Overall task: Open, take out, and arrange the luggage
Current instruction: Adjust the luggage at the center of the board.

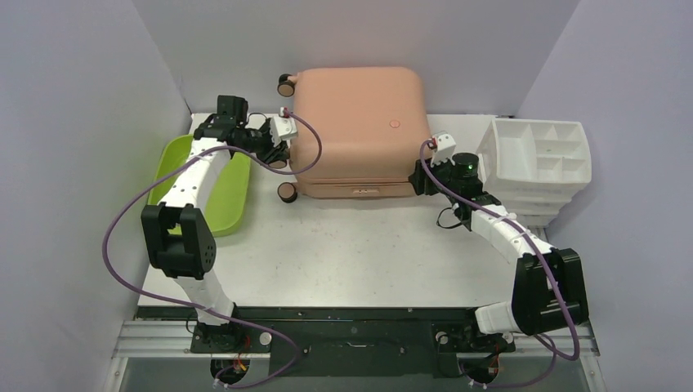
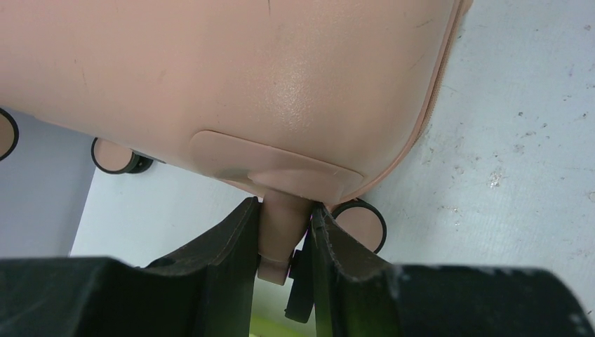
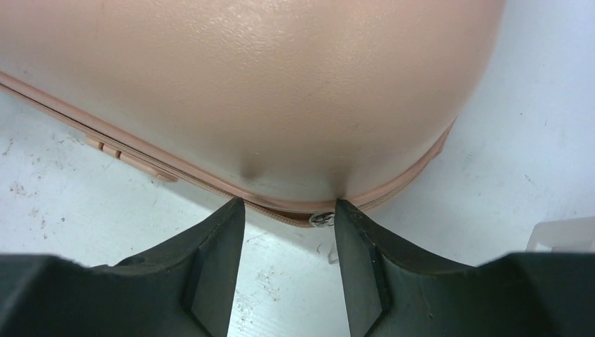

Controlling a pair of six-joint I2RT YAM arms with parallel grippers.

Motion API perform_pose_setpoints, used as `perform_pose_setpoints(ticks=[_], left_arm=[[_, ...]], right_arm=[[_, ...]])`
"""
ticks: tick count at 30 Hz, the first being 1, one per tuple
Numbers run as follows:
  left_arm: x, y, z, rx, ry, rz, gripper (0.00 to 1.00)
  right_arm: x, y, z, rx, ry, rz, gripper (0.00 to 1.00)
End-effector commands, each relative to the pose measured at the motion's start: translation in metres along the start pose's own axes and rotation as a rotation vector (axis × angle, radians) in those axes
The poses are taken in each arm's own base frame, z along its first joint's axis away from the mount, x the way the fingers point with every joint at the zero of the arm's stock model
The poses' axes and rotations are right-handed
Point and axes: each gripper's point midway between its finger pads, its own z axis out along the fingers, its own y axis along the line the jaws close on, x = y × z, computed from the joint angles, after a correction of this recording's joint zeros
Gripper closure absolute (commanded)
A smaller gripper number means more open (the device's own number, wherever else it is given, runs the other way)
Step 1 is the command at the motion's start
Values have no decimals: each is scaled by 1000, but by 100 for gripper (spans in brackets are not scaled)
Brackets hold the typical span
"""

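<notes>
The salmon-pink luggage lies flat at the back of the table, lid up and closed. My left gripper is at its left side, among the caster wheels. In the left wrist view this gripper is shut on a pink caster stem under the shell, with a black-rimmed wheel just beside it. My right gripper is at the luggage's front right corner. In the right wrist view it stands open against the zipper seam, and a small metal zipper pull sits by its right finger, not gripped.
A lime-green tub lies under my left arm at the table's left edge. A white drawer organizer stands at the right, close behind my right arm. Grey walls enclose the back and both sides.
</notes>
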Motion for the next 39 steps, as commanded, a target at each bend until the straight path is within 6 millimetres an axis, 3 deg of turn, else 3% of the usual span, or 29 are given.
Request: perform_pose_setpoints(ticks=[1, 7, 15, 20, 21, 22, 23, 24, 25, 31, 37, 39], left_arm=[[52, 41, -40, -212, 188, -98, 100], [71, 90, -61, -410, 236, -145, 100], [88, 129, -70, -551, 305, -181, 100], [92, 145, -74, -580, 309, -212, 100], [91, 145, -74, -579, 301, -219, 100], [91, 145, -74, -579, 297, -223, 100], [88, 144, -74, -575, 282, -226, 100], [88, 142, -73, -569, 279, -231, 100], [83, 140, -73, -561, 259, -232, 100], [63, 113, -68, -490, 167, -245, 100], [33, 85, -71, -425, 61, -255, 98], [18, 76, -72, -401, 8, -259, 92]], right_arm=[[-9, 5, 1, -38, -55, -61, 54], [1, 24, -6, -92, -24, -141, 54], [22, 34, 0, -109, 31, -137, 55], [21, 39, 11, -64, 73, -118, 58], [25, 41, 14, -67, 89, -108, 58], [-75, 44, 14, -60, -102, -138, 59], [-25, 45, 19, -69, 1, -106, 59], [13, 45, 18, -74, 73, -89, 60], [20, 46, 18, -76, 88, -80, 61], [26, 43, 20, -54, 112, -54, 64], [16, 44, 5, -61, 70, -63, 49], [17, 45, 6, -65, 68, -58, 47]])
